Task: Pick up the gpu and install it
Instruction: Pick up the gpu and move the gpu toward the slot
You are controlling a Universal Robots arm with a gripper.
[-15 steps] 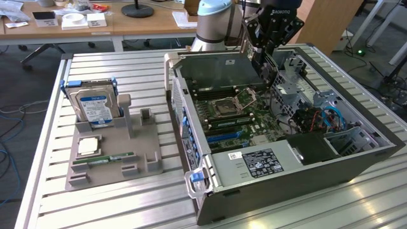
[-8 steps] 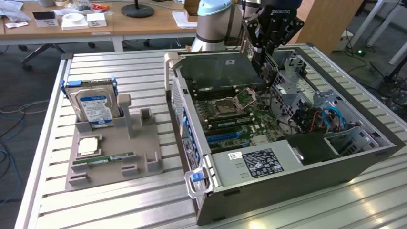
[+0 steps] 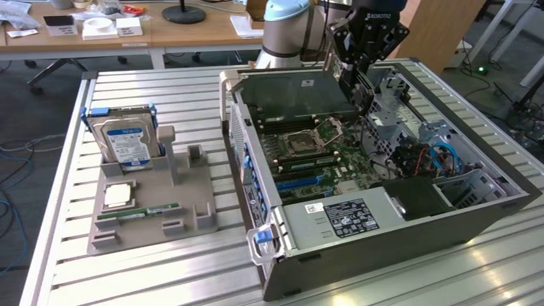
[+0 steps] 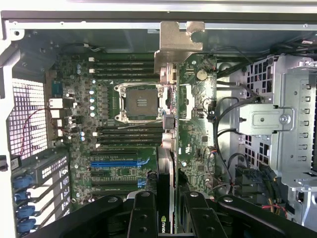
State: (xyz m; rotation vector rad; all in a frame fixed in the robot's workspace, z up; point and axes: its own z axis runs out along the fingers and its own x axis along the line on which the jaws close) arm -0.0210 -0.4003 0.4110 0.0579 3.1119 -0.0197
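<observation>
Hanging in the jaws over the open computer case [image 3: 399, 245]: one gpu [image 3: 293, 95].

Item: thin flat card with a dark face and a silver end bracket [image 4: 176, 42].

Position: at the far end of the case in the exterior view, raised above the motherboard [image 4: 119, 144]. In the wrist view it is seen edge-on, its bracket toward the case wall and its length running past the CPU socket [image 4: 137, 101]. It does not look seated in any slot. The blue slot [image 4: 119, 162] is bare.

Jaws: clamped on the gpu, one finger on each flat face, at the end away from the bracket.

Handling, as judged: light for its length and stiff, but fragile. The circuit board carries exposed parts and a contact edge that should not be pinched or knocked. The smooth cooler face may slip under a light grip. The best hold is across the two broad faces, clear of the contact edge and the bracket, as here. Held at one end, the card could tilt.

Also present: grey holder tray [image 3: 144, 242] on the slatted table [image 3: 170, 280], well apart from the case. It carries a hard drive [image 3: 126, 141] standing upright and a green memory stick [image 3: 140, 212] lying flat.
</observation>
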